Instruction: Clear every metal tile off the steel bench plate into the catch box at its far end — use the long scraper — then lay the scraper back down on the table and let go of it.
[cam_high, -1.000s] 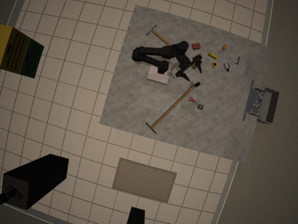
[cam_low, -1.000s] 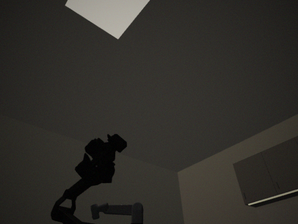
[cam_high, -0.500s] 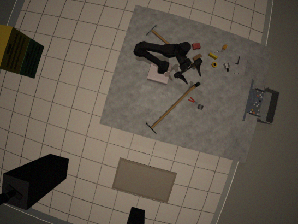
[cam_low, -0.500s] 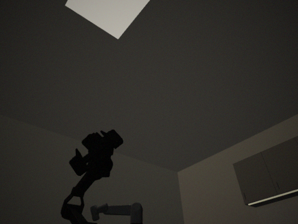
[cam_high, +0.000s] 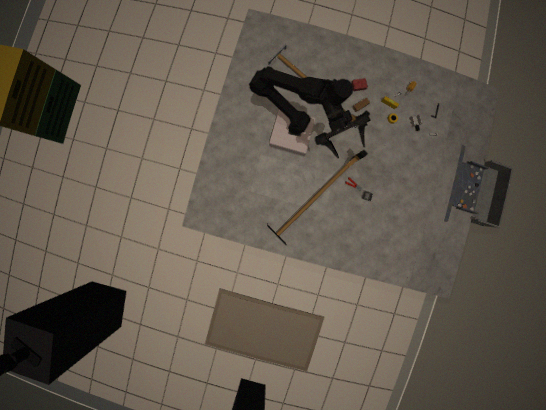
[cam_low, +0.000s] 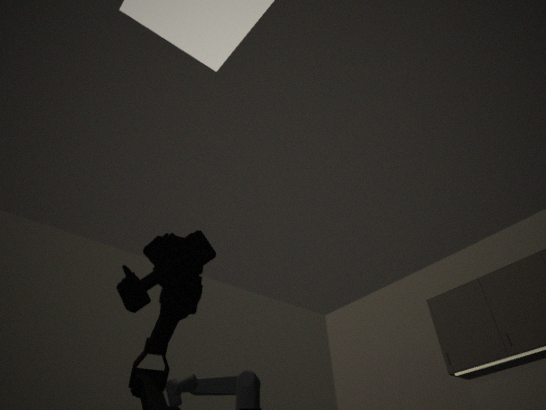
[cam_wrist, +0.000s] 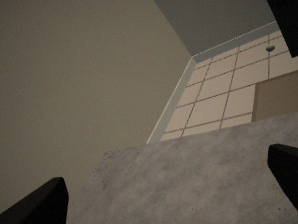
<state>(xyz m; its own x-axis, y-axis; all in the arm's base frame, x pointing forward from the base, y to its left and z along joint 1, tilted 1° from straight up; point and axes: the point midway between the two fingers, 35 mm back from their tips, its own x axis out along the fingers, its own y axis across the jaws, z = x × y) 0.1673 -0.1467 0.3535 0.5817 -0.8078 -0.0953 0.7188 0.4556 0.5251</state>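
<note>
The steel bench plate (cam_high: 459, 186) is at the table's right edge with several small metal tiles, white, orange and dark, on it. The dark catch box (cam_high: 501, 196) is at its far end. One wooden-handled scraper (cam_high: 320, 194) lies diagonally on the table, its thin blade at the lower left and dark grip end at the upper right. A second wooden-handled scraper (cam_high: 291, 65) lies behind the arm, partly hidden. My gripper (cam_high: 350, 151) (cam_wrist: 171, 172) is open and empty, above the table near the first scraper's grip end; its height above it is unclear.
A pale block (cam_high: 290, 141) is beside the arm's base. Red pliers (cam_high: 351, 183) and a small grey box (cam_high: 367, 196) lie right of the scraper. A red block (cam_high: 359, 84), a brown block (cam_high: 361, 104), a yellow block (cam_high: 390, 102) and a yellow ring (cam_high: 393, 118) lie at the back.
</note>
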